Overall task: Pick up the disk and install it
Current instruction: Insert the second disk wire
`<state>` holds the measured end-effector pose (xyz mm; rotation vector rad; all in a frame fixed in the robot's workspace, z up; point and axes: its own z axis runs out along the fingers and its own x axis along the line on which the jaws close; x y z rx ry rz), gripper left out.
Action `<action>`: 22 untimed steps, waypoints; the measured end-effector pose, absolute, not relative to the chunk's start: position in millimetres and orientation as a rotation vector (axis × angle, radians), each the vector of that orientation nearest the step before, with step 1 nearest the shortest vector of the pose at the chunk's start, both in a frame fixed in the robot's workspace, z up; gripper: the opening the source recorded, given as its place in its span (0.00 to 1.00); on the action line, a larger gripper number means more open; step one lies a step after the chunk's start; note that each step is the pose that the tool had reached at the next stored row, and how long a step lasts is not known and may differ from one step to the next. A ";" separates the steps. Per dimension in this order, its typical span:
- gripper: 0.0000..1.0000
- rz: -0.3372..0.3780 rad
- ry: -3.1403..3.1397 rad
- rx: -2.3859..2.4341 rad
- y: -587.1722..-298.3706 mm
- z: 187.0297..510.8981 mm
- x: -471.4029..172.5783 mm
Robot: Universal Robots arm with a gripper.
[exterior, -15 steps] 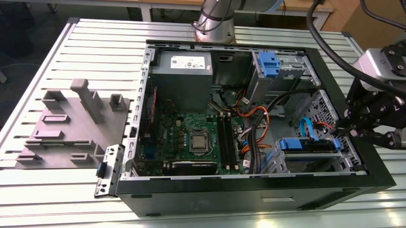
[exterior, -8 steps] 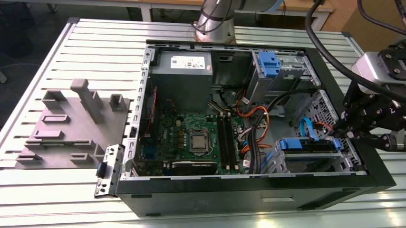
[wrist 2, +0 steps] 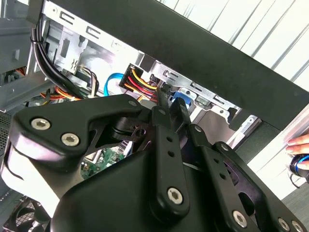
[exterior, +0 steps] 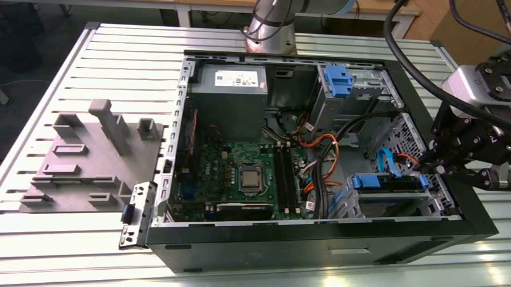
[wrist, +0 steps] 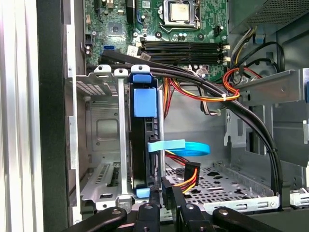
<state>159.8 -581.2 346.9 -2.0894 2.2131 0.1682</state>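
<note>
The disk (exterior: 387, 181), framed by its blue carrier, sits in the drive cage at the corner of the open computer case (exterior: 319, 239) nearest the exterior view's right. In the first wrist view the disk (wrist: 145, 104) stands edge-on between the cage's metal rails. My gripper (exterior: 431, 167) hangs over the case's wall on the exterior view's right, just beside the cage. Its fingers are slightly open, and I see nothing held between them in either wrist view. The gripper (wrist: 162, 191) points at the near end of the disk. In the second wrist view the gripper (wrist 2: 166, 104) ends close to the blue carrier (wrist 2: 181, 99).
Black, red and yellow cables (wrist: 207, 92) and a flat blue cable (wrist: 188, 147) run right beside the cage. A grey power-supply box (exterior: 231, 89) and a blue latch piece (exterior: 339, 81) sit at the far end. A grey fixture (exterior: 88, 161) lies beside the case. A person's hand (wrist 2: 299, 142) shows outside it.
</note>
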 end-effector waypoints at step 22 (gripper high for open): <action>0.32 0.163 2.219 -2.094 -578.6 341.8 159.5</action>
